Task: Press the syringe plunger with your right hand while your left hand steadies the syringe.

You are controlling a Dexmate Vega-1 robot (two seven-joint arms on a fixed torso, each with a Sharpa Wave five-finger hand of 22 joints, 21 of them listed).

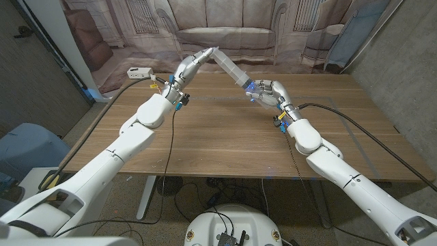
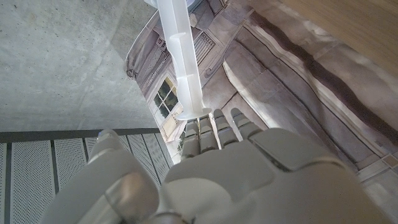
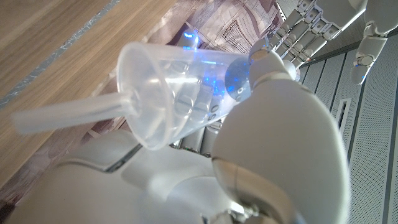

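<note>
Head view: a large clear plastic syringe [image 1: 231, 67] hangs slanted in the air above the far part of the brown wooden surface [image 1: 225, 147], stretched between the two hands. The left hand [image 1: 193, 65] reaches up with its fingers [image 1: 207, 55] extended along the upper, thinner end. The right hand [image 1: 270, 92] wraps its fingers around the lower, wider end.

Left wrist view: the pale rod of the syringe [image 2: 181, 59] runs away from the left hand [image 2: 249, 168], its flat end meeting the tips of the fingers [image 2: 211, 127], which lie close together and nearly straight.

Right wrist view: the clear barrel of the syringe [image 3: 180, 90] lies in the right hand [image 3: 273, 143], fingers curled around it, with a blue glow on the plastic.
</note>
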